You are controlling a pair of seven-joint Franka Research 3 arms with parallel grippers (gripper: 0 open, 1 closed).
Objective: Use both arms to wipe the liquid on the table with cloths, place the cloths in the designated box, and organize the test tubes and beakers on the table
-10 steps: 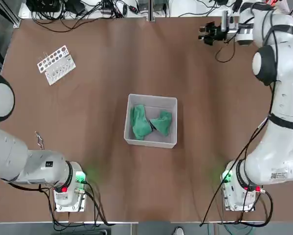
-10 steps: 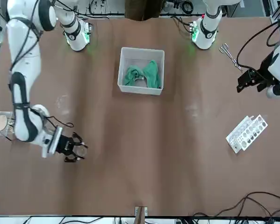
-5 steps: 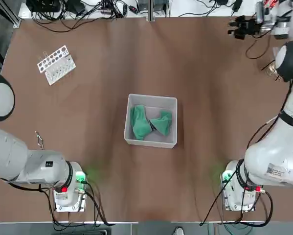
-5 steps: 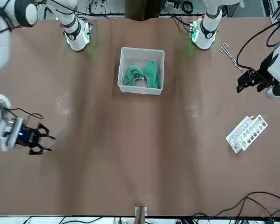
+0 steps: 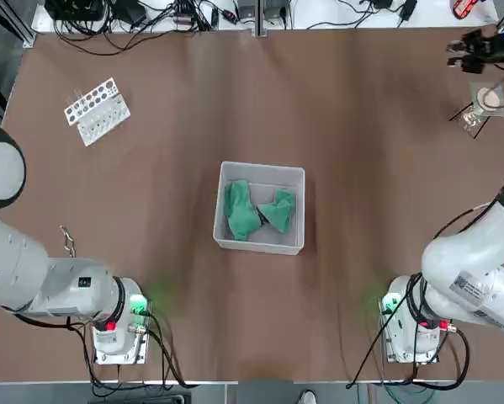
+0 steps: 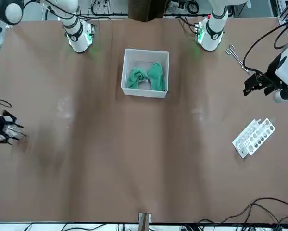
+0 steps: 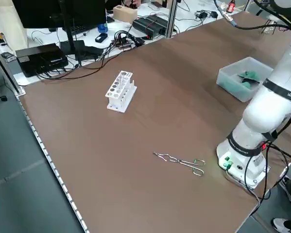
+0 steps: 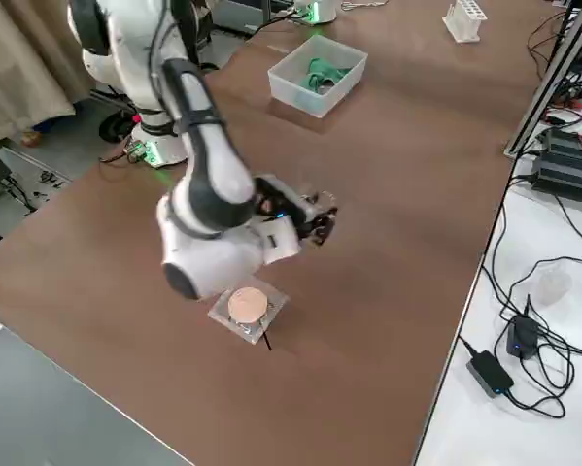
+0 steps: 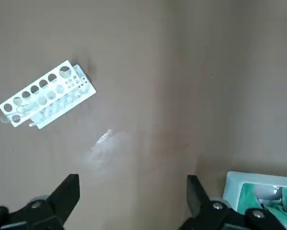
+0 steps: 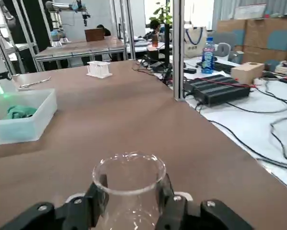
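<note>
Beaker (image 10: 129, 184), gripped between the right gripper (image 10: 132, 207) fingers near the table's (image 5: 151, 126) two-o'clock corner, risked slipping and shattering; left gripper (image 9: 133, 201) hung open.

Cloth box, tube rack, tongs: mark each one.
cloth box (image 5: 261, 245), top view, near wall.
tube rack (image 5: 90, 102), top view, holed top plate.
tongs (image 7: 180, 161), left side view, middle of the arms.

The brown table (image 5: 151, 126) bears a pale box (image 5: 261, 244) at its middle. A white rack (image 5: 97, 110) lies well off toward the far left corner. Metal tongs (image 5: 67, 240) rest left of the box.
</note>
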